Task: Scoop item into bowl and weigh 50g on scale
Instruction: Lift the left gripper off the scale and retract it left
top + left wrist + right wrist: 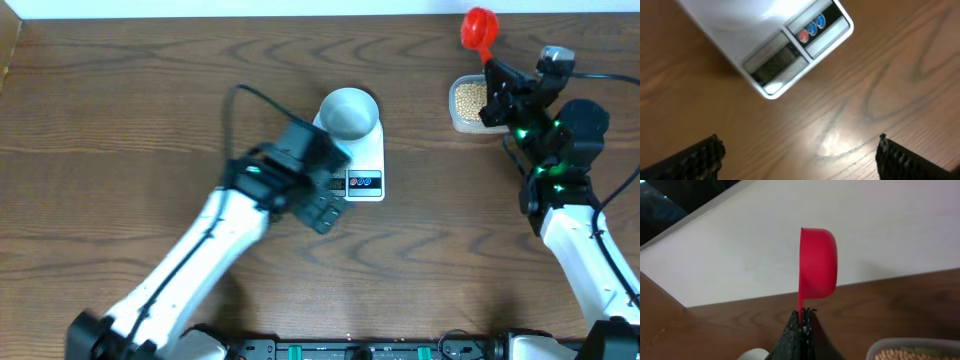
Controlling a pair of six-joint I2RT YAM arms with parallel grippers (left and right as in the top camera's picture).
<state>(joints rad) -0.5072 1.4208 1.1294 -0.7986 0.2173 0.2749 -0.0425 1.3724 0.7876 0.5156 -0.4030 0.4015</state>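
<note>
Currently, my right gripper (802, 317) is clamped on the handle of the red scoop (817, 262), jaws pressed together on it, with the cup raised above the fingers. In the overhead view the scoop sits at the upper right of the frame, just above the clear tub (453, 108) that holds the beans (468, 97). The cup is turned side-on to the wrist camera, so I cannot tell whether it carries anything. I judge the handle grip is chosen so that the cup can dip into the tub while the fingers keep out of it.

My left gripper (325, 210) has its jaws wide apart and holds nothing. It hovers over the bare worktop (150, 120) at the centre of the overhead frame, just beside the display end of the scale (368, 155). In the left wrist view the display (777, 60) and round buttons (812, 28) lie at upper centre, and the 2 fingers (695, 160) occupy the lower corners.

The bowl (349, 112) stands on the scale platform at upper centre of the overhead frame, away from the display, which leaves the readout uncovered. No beans show inside it. The digits are too blurred to read.

Judgement: loading toward 50 g has not yet begun. The carry from tub to bowl crosses open worktop, so the cup must travel level.
</note>
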